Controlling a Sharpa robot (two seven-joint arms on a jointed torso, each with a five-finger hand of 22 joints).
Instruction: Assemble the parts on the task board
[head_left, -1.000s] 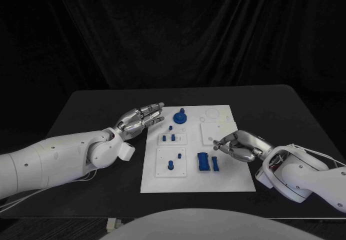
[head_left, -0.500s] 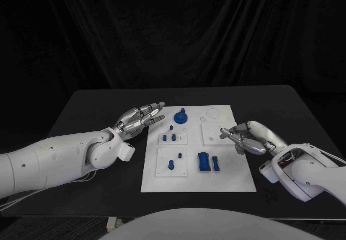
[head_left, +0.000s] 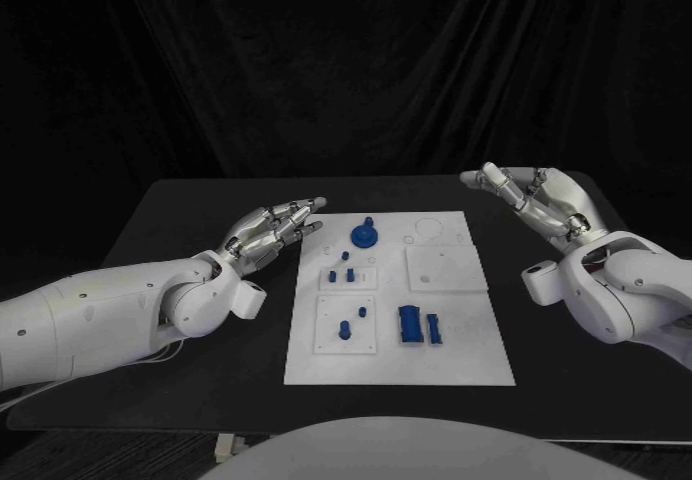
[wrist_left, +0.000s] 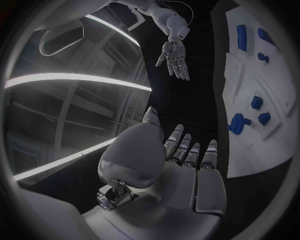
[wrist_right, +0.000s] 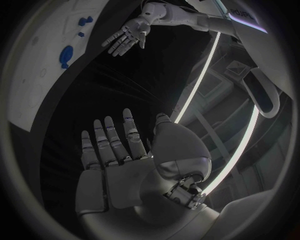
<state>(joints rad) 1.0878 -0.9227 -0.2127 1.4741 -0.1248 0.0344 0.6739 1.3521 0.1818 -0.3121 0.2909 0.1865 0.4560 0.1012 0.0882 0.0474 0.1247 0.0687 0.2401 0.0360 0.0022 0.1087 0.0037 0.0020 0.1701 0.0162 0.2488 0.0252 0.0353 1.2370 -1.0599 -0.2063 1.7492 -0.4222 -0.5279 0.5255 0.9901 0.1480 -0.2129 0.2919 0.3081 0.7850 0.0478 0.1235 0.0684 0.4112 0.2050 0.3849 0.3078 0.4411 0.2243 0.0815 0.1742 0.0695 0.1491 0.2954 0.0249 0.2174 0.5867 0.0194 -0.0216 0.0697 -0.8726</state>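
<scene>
Board: the white task board (head_left: 398, 355) is lying flat in the middle of the black table (head_left: 173, 215), its long side running away from the robot.
Parts: a round blue part (head_left: 362, 235) is sitting near the board's far edge; two small blue pegs (head_left: 339, 274) are standing behind a single peg (head_left: 343, 328); two long blue blocks (head_left: 417, 324) are lying side by side to the right of that peg.
Left hand: the left hand (head_left: 268, 233) is hovering just beside the board's far left edge, fingers stretched out and apart, holding nothing.
Right hand: the right hand (head_left: 535, 200) is hanging above the table's far right corner, well apart from the board, fingers spread wide and holding nothing.
</scene>
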